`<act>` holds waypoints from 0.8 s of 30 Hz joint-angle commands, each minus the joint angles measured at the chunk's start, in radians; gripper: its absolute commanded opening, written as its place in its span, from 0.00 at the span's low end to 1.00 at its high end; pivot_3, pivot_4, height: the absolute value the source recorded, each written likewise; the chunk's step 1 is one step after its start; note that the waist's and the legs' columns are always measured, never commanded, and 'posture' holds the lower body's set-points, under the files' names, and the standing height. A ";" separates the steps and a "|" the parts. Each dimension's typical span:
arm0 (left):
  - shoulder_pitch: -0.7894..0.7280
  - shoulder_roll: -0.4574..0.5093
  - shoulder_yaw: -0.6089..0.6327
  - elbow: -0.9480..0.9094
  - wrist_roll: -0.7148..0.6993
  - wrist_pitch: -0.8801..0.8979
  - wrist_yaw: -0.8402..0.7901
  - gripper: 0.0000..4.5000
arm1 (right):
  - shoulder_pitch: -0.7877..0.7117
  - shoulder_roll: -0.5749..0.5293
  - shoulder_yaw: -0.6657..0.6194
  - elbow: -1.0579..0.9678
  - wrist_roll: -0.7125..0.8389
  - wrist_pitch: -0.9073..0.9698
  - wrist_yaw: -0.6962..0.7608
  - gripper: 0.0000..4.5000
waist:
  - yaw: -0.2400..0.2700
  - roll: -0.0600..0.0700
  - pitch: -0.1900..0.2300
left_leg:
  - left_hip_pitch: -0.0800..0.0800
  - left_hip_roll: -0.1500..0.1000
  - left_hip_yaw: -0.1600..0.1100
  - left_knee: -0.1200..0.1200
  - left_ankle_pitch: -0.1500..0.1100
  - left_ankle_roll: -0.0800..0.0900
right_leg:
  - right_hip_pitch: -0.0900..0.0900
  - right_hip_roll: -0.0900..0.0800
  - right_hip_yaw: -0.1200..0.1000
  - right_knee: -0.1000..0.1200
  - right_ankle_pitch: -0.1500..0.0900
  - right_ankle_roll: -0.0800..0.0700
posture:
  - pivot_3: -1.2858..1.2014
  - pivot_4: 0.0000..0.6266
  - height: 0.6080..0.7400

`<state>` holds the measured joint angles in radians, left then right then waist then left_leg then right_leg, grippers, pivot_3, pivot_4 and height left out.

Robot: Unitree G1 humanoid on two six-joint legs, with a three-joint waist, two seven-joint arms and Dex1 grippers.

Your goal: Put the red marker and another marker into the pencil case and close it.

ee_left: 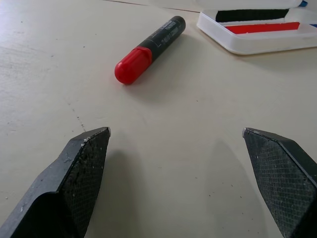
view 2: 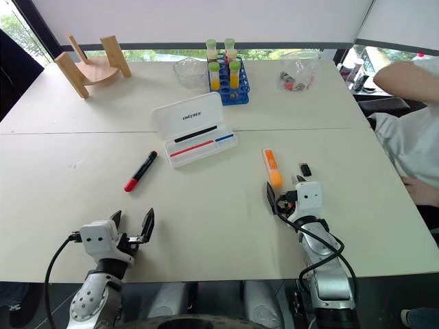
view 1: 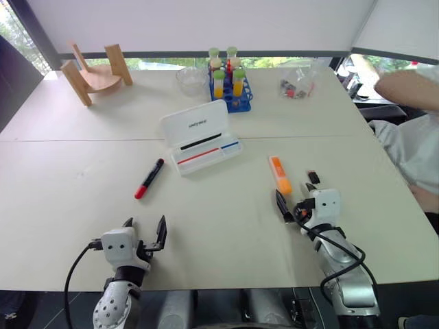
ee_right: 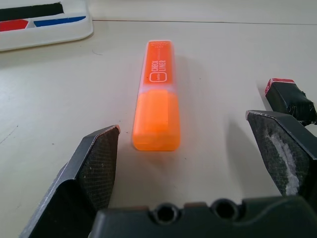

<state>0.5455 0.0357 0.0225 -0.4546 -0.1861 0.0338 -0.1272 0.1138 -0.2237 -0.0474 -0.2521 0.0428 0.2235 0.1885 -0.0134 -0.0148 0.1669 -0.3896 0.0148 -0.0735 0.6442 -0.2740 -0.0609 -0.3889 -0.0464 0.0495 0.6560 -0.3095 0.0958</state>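
The red marker (view 1: 149,178) with its black body lies left of centre, ahead of my left gripper (view 1: 145,229), which stands open and empty near the front edge. Seen from the left wrist, the red marker (ee_left: 148,49) is well beyond the fingertips. The orange highlighter (view 1: 280,175) lies just ahead of my open right gripper (view 1: 293,195). The right wrist view has this highlighter (ee_right: 157,94) pointing away, its near end close to the gap between the fingers. The white pencil case (view 1: 195,127) is open in the middle, lid tilted back, with black, red and blue strips in its tray.
A small black piece with a red end (ee_right: 290,96) lies just right of the highlighter. At the back stand a wooden stand (view 1: 96,72), a clear bowl (view 1: 191,79), a blue tube rack (view 1: 230,86) and a clear bag (view 1: 298,83). A person's arm (view 1: 405,86) is at the right.
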 commanded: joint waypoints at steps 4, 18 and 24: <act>0.021 0.002 -0.005 -0.027 -0.009 -0.003 -0.006 0.98 | 0.017 -0.016 -0.004 -0.014 -0.007 0.012 0.009 1.00 | 0.000 0.000 0.000 | 0.000 0.000 0.000 -0.001 0.000 0.000 | 0.000 0.000 0.000 -0.001 0.000 0.000 | 0.52 0.24 1.00; 0.014 -0.002 -0.005 -0.025 -0.010 0.000 -0.001 0.98 | 0.010 -0.022 -0.008 -0.009 -0.008 0.006 0.015 1.00 | 0.000 0.000 0.000 | 0.000 0.000 0.000 -0.001 0.000 0.000 | 0.000 0.000 0.000 -0.001 0.000 0.000 | 0.52 0.24 1.00; -0.001 0.017 -0.002 -0.029 -0.008 0.002 -0.017 0.98 | 0.007 -0.055 -0.010 -0.017 -0.005 -0.012 0.043 1.00 | 0.001 0.000 0.000 | 0.000 0.000 0.000 -0.001 0.000 0.000 | 0.000 0.000 0.000 -0.001 0.000 0.000 | 0.52 0.24 1.00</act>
<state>0.5441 0.0423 0.0220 -0.4567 -0.1882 0.0362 -0.1316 0.1124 -0.2611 -0.0490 -0.2533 0.0420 0.2178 0.2189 -0.0126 -0.0145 0.1670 -0.3898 0.0147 -0.0735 0.6436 -0.2740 -0.0609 -0.3889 -0.0464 0.0493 0.6553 -0.3094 0.0959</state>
